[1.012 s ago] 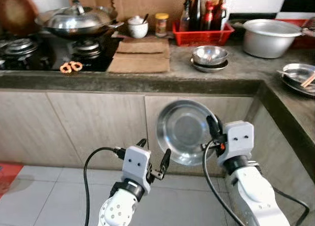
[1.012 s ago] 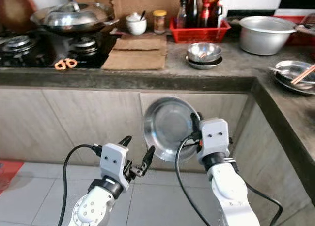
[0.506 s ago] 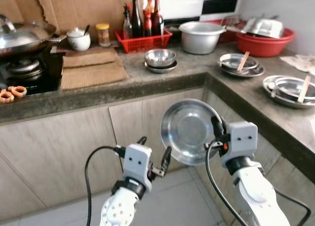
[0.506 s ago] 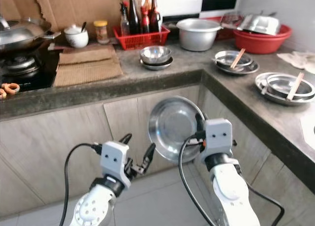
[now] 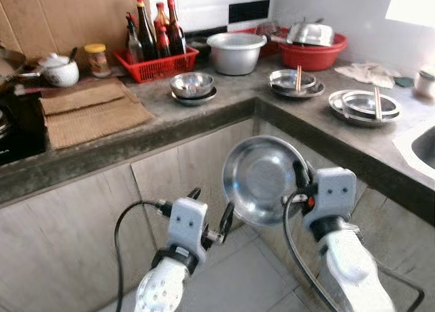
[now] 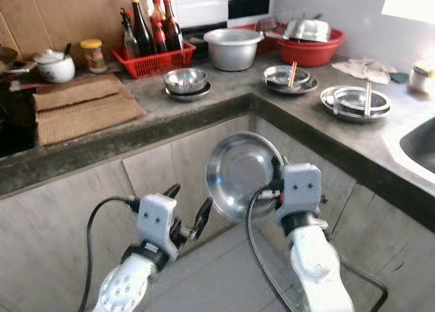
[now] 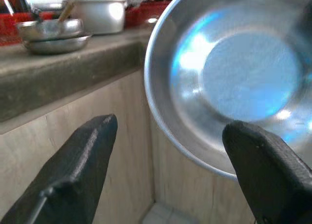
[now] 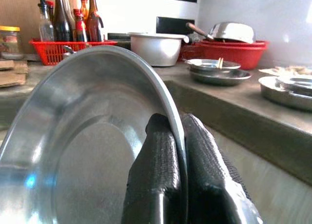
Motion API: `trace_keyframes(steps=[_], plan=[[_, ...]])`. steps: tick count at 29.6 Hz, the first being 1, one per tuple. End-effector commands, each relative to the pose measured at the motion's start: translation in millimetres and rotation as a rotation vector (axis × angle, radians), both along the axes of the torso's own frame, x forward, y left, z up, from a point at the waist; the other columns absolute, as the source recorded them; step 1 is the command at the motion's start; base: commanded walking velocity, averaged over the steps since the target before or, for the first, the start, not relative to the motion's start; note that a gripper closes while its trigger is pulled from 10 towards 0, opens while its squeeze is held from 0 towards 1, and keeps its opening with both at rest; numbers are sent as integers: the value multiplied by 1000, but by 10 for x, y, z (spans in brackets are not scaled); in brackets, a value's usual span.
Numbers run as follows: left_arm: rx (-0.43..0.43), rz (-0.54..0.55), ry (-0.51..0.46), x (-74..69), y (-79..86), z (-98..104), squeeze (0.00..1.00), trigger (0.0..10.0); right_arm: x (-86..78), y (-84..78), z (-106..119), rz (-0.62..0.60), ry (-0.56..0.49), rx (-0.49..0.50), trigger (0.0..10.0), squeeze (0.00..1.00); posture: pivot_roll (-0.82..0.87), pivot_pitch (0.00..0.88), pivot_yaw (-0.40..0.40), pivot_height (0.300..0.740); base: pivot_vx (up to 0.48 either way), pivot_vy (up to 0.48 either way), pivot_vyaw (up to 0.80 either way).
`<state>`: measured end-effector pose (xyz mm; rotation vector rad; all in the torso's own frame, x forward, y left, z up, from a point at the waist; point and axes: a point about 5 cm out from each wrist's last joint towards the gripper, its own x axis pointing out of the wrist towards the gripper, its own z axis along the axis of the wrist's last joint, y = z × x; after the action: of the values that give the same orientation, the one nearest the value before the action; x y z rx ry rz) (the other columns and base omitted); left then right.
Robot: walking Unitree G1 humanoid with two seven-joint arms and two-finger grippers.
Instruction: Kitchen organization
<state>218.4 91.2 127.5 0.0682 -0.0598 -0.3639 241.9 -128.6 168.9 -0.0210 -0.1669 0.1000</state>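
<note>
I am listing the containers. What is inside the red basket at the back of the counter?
Several sauce bottles stand upright in the red basket; its wall hides their bases.

A round steel plate [image 5: 264, 179] with a shallow flat centre and a raised, sloping rim stands on edge in the air, its shiny hollow face turned toward the camera and slightly to the robot's left. It hangs in front of the wooden cabinet doors [image 5: 75, 217], below the edge of the grey stone counter [image 5: 204, 115] near its inner corner. The right gripper [image 8: 176, 151] pinches the plate's rim on its right side, one black finger against the hollow face and one behind. Its polished surface carries bluish reflections.
</note>
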Motion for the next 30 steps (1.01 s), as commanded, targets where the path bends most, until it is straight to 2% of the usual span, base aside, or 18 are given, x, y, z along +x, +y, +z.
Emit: trace_keyframes(steps=[1, 17, 25, 30], plan=[[-10, -18, -7, -1, -56, 28, 0, 10000, -5, -76, 53, -29, -21, -4, 0, 0, 31, 25, -8, 740, 0, 330, -800], [-5, -22, -5, 4, -54, 23, 0, 10000, -28, -164, 26, -109, -12, -18, 0, 0, 30, 27, -5, 740, 0, 316, -800], [28, -20, -23, 10, -53, 32, 0, 10000, -48, -150, 4, -116, -2, -21, 0, 0, 31, 26, -2, 740, 0, 0, -800], [32, -37, -25, 3, -75, 29, 0, 10000, -56, -134, -3, -112, 0, -24, 0, 0, 31, 22, -3, 740, 182, -339, -800]])
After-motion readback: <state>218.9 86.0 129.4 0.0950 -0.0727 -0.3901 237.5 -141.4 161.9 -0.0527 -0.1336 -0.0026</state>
